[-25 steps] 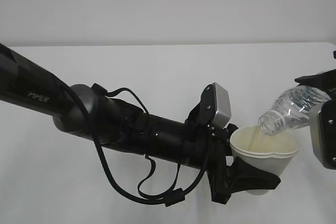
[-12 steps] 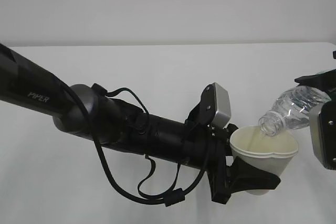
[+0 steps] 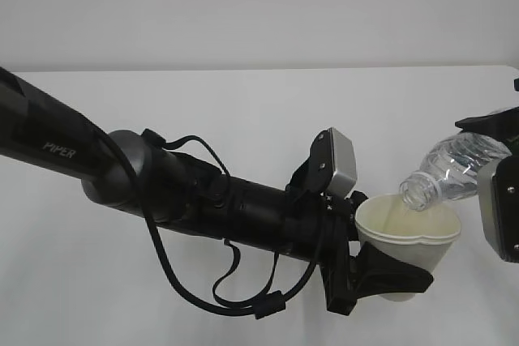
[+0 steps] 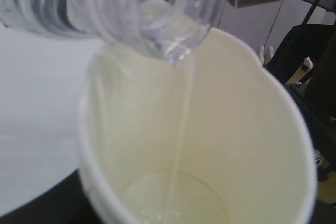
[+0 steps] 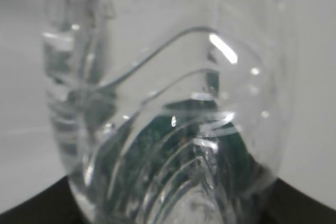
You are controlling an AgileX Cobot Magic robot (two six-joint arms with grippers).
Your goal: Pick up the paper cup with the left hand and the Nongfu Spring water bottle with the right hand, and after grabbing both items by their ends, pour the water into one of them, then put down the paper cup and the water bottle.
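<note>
- Black left pincer (image 3: pixel 381 277) clamps the paper cup (image 3: pixel 409 245) low on its wall, holding it above the white surface (image 3: pixel 243 103), near the right of the scene.
- Right pincer (image 3: pixel 501 188), only partly seen at the right edge, grips the Nongfu Spring water bottle (image 3: pixel 450 172) around its body, tilted mouth-down to the left.
- Bottle mouth sits just over the cup's far rim; a thin stream of water (image 4: pixel 181 129) falls into the cup, pooling at the bottom.
- Left arm (image 3: pixel 162 184), with its cables, stretches away to the left.
</note>
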